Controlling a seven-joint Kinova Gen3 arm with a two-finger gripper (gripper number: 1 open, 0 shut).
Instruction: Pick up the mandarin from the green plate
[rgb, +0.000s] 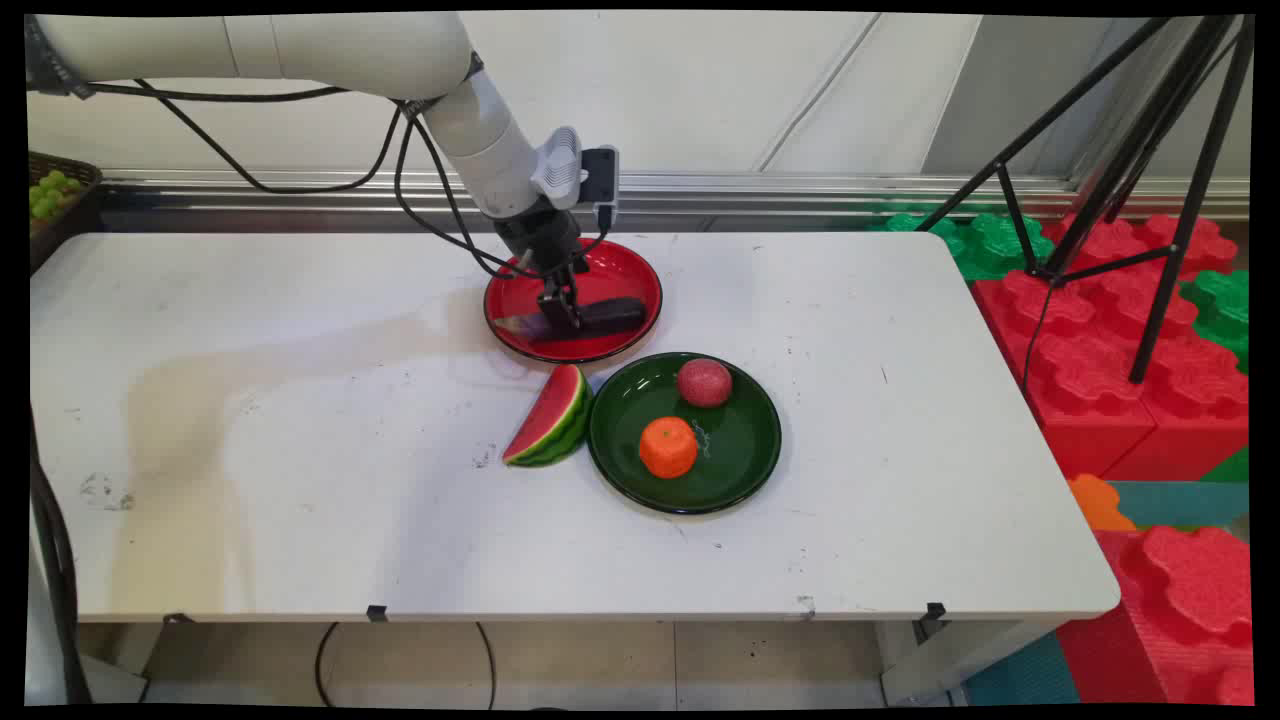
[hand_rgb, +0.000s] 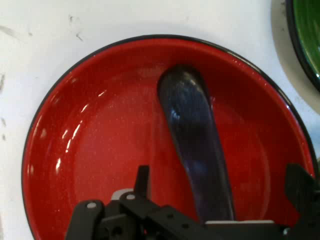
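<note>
White worktop (rgb: 300, 420) fills our frame; at upper centre an eggplant (rgb: 598, 316) lies flat in a red plate (rgb: 640, 275), our pincer (rgb: 560, 312) open above it. Below sit a watermelon slice (rgb: 548, 418) and, beside it, a green plate (rgb: 745, 440) carrying orange (rgb: 668, 447) and apple (rgb: 704, 382).

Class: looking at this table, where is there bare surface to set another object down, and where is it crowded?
Bare: the table's left half, its right end past the green plate, and the near strip. Crowded: the middle, where red plate, watermelon slice and green plate cluster.
</note>
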